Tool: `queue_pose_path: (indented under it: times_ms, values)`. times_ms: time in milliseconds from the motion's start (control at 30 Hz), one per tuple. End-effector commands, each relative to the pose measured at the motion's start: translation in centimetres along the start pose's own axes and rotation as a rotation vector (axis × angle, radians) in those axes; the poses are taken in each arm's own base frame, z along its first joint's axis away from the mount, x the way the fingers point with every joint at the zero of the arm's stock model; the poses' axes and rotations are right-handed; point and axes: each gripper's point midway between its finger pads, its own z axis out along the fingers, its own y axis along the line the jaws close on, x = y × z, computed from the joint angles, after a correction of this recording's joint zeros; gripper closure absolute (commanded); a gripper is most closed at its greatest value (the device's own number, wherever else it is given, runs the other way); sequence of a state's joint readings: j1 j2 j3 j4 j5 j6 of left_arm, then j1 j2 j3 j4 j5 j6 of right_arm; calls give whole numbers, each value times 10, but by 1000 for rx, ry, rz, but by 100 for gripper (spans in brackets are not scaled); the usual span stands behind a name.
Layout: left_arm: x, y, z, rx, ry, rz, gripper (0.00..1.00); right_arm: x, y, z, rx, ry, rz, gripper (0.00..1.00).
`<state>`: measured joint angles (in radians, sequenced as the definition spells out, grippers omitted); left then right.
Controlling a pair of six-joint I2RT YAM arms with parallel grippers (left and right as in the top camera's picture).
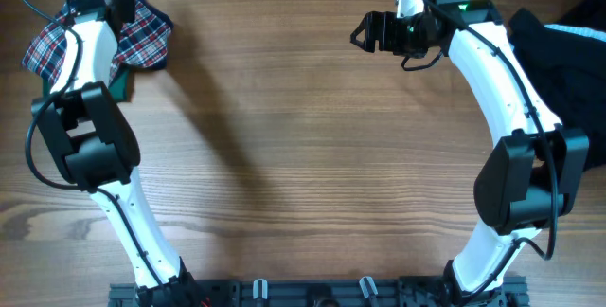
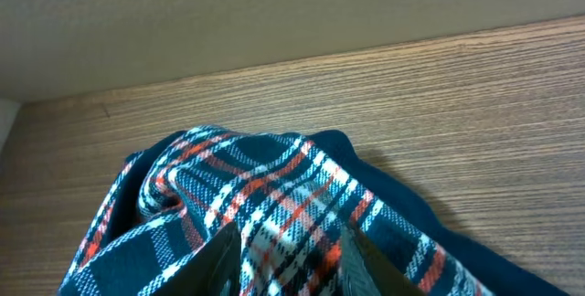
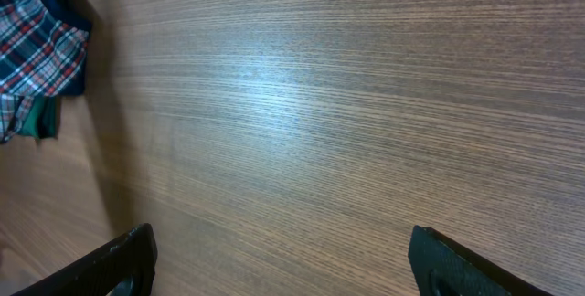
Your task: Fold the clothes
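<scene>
Left gripper (image 2: 288,273): was part open over a raised fold of the plaid dress (image 2: 256,195). Red-white-navy cloth was seen loose between its two fingers (image 2: 219,264) at the bottom edge of the left wrist view.

Left gripper place: was held over the table's far left corner and was hidden from overhead by the left arm (image 1: 90,141).

Right gripper (image 3: 281,246): was spread wide open and nothing was grasped. Only bare wood was seen between its fingers (image 3: 119,259).

Right gripper place: was held above the table's far edge, right of the table's middle, with its opening turned towards the table's left side.

Plaid dress: was bunched in a crumpled heap at the table's far left corner. Navy trim was shown along its outer edge, and part of it was covered by the left arm in the overhead view.

Green garment (image 1: 119,83): was found at the table's far left corner as well. Only a small strip was seen, touching the plaid dress at its near edge; whether it ran under the dress could not be told.

Black garment (image 1: 578,70): was laid at the table's far right side and was partly covered by the right arm (image 1: 488,70).

Table (image 1: 284,155): was made of light wood grain. Its middle stretch was crossed only by the shadows of the arms.
</scene>
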<state>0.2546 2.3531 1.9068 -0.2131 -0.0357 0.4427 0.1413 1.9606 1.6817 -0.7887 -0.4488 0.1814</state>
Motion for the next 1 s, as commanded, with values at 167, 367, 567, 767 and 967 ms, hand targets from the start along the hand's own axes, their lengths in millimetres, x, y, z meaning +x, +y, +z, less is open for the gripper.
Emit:
queue_pose_path:
  times_ms: [167,367,567,767,967]
  values:
    - [20,4,15,6,32,-16,71,-2,5,-2,-24,-1,17,11]
    - [34,0,25,15,59,-18,87,-2,5,-2,-24,-2,28,11]
    - [31,2,25,6,45,-29,96,-3,5,-2,-24,-6,27,11]
    - [22,18,25,-34,0,-195,96,-3,5,-2,-24,-6,27,11]
    - [19,33,23,-86,-16,-229,96,-3,5,-2,-24,-7,27,11]
